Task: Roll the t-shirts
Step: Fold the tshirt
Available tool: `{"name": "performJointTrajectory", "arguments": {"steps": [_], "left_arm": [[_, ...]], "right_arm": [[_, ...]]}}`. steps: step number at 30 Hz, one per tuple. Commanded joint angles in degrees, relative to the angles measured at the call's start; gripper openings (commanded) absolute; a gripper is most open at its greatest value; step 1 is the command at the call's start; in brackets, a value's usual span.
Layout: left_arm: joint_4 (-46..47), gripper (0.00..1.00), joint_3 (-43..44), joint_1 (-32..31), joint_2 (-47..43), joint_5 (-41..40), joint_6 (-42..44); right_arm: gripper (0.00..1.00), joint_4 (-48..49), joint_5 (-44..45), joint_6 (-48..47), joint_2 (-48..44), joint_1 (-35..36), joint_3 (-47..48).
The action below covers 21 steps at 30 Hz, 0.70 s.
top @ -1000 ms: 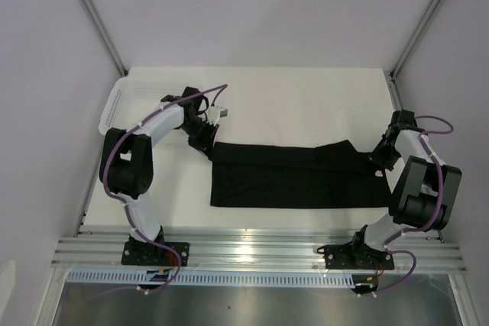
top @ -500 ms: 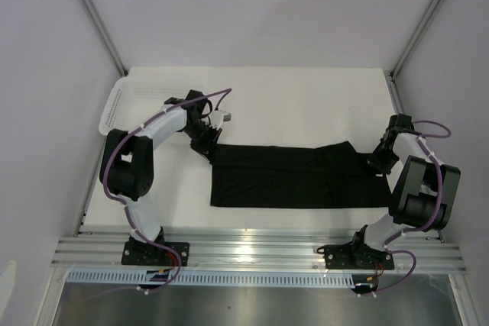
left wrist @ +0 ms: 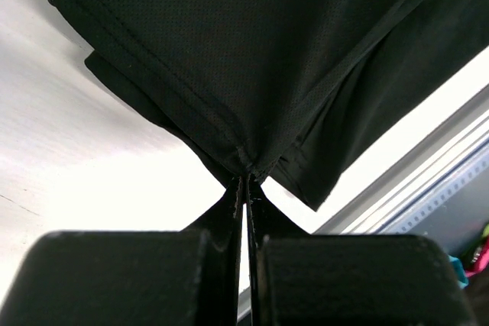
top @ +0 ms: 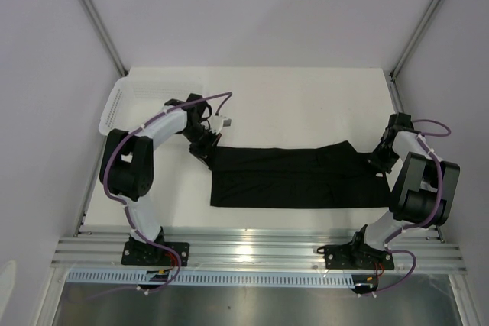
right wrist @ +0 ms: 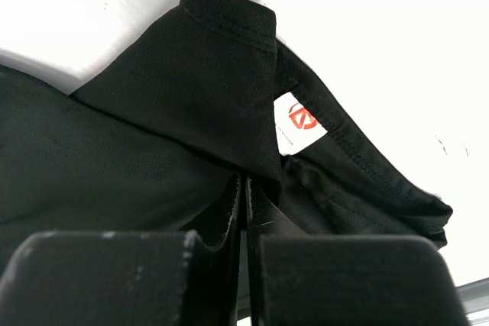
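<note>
The black t-shirt [top: 298, 177] lies folded into a long band across the middle of the white table [top: 290, 104]. My left gripper [top: 208, 149] is shut on the band's far left corner; the left wrist view shows its hem [left wrist: 229, 139] pinched at the fingertips [left wrist: 246, 182]. At the band's right end my right gripper [top: 380, 159] is shut on the cloth by the neck. In the right wrist view the cloth [right wrist: 183, 97] bunches at the fingertips [right wrist: 246, 182], and the small pale label [right wrist: 298, 124] with a red mark shows beside them.
A white mesh basket [top: 121, 103] stands at the table's far left edge, just behind my left arm. An aluminium rail [top: 260, 251] runs along the near edge, with both arm bases bolted to it. Grey walls close in the sides.
My left gripper has drifted slightly toward the near edge with the shirt corner, and the band's top edge has straightened a little. The right gripper has stayed nearly in place with the cloth.
</note>
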Motion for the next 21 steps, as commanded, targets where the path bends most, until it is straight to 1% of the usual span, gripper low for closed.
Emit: {"name": "performJointTrajectory", "arguments": {"steps": [1, 6, 7, 11, 15, 17, 18, 19, 21], "left_arm": [[0.9, 0.01, -1.5, -0.1, -1.0, -1.3, 2.2], [2.2, 0.03, -0.8, -0.1, 0.9, -0.8, 1.4], [2.1, 0.05, -0.7, -0.2, 0.9, -0.6, 1.3], [2.3, 0.09, -1.8, -0.7, 0.9, 0.3, 1.4], [2.4, 0.11, -2.5, -0.7, 0.9, 0.3, 1.3], [2.1, 0.13, -2.2, -0.8, 0.9, 0.5, 1.5], [1.7, 0.17, -2.0, -0.8, 0.9, 0.7, 1.6], [1.5, 0.20, -1.8, -0.8, 0.9, 0.7, 1.9], [1.0, 0.23, -1.7, -0.8, 0.6, 0.6, 2.0]], "right_arm": [[0.00, 1.2, 1.8, 0.3, 0.6, -0.1, 1.4], [0.00, 1.1, 2.5, -0.1, 1.1, -0.2, 1.6], [0.00, 1.1, 2.6, -0.2, 1.2, -0.2, 1.6], [0.00, 1.5, 2.4, -0.3, 1.7, -0.2, 1.5], [0.00, 1.5, 2.4, -0.3, 2.0, -0.3, 1.9], [0.04, 1.4, 2.5, -0.3, 2.1, -0.3, 2.2], [0.05, 1.3, 2.5, -0.2, 2.1, -0.3, 2.2], [0.11, 1.2, 2.7, -0.3, 2.1, -0.3, 2.4], [0.19, 0.4, 2.8, -0.4, 2.0, -0.2, 2.7]]}}
